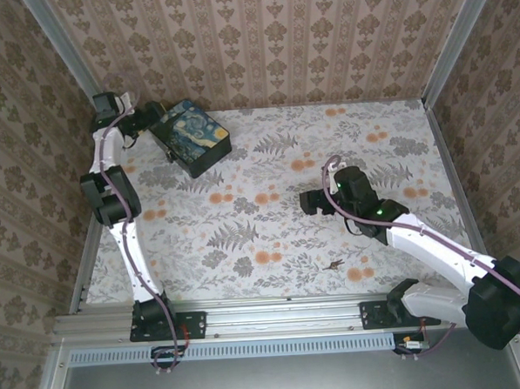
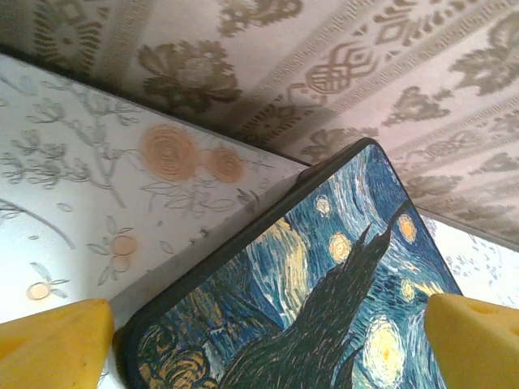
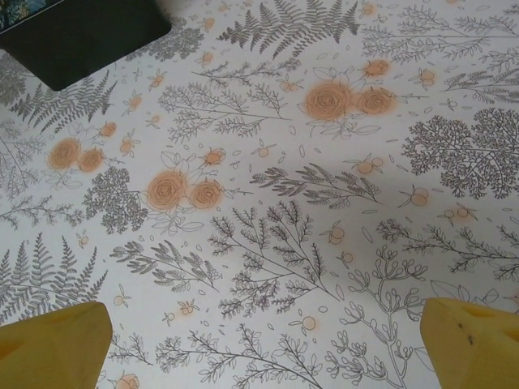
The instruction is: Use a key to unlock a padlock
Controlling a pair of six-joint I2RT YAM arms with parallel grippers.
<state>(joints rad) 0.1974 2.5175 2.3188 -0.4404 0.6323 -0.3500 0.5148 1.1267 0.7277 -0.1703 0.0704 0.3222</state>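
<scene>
The key [image 1: 333,264] is a tiny dark sliver lying on the flowered table near the front edge, right of centre. The padlock hangs on the front-left side of the painted box. My left gripper [image 1: 150,119] is at the back left, against the far-left end of the painted box [image 1: 192,137]. In the left wrist view its yellow fingertips [image 2: 57,344] stand wide apart, open [image 2: 268,356], over the swirling-sky lid [image 2: 324,308]. My right gripper [image 1: 312,200] hovers over mid-table, behind the key and a little to its left. It is open [image 3: 263,348], with only the printed tabletop between its fingers.
The dark side of the painted box [image 3: 81,36] shows at the top left of the right wrist view. Patterned walls [image 1: 260,38] close in the table at the back and on both sides. A metal rail [image 1: 275,316] runs along the front edge.
</scene>
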